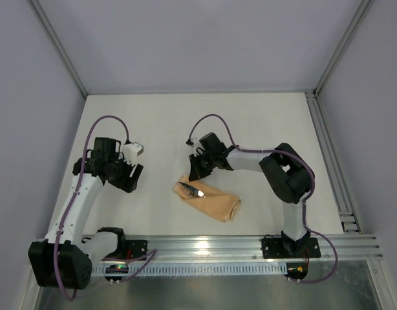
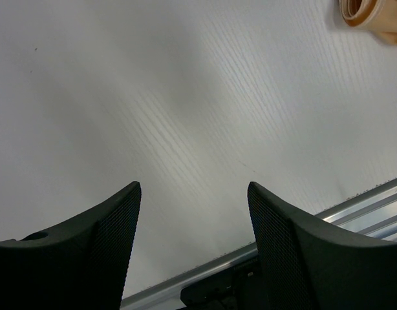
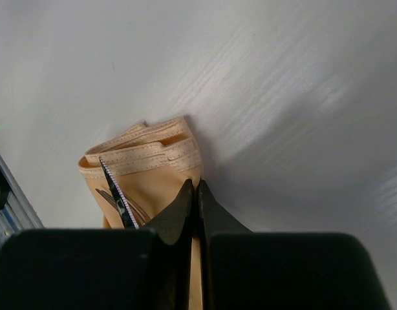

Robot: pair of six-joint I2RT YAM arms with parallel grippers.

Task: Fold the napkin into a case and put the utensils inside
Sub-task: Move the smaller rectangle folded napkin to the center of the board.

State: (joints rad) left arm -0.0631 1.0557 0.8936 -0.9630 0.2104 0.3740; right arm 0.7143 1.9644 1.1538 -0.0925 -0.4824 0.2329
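The peach-orange napkin (image 1: pixel 211 201) lies folded as a narrow case in the middle of the table, and its end also shows in the left wrist view (image 2: pixel 374 17). Utensils (image 1: pixel 196 192) stick out of its upper-left opening: a serrated knife blade (image 3: pixel 114 186) and fork tines (image 3: pixel 111 197) rest on the cloth (image 3: pixel 153 187). My right gripper (image 3: pixel 194 187) is shut, its tips together over the case's open end, right beside the utensils. I cannot tell whether cloth is pinched between them. My left gripper (image 2: pixel 194 194) hangs open over bare table, left of the case, with nothing between its fingers.
An aluminium rail (image 1: pixel 250 245) runs along the near edge, carrying both arm bases. A second rail (image 1: pixel 331 161) lines the right side. Grey walls enclose the white table (image 1: pixel 185 123) on three sides.
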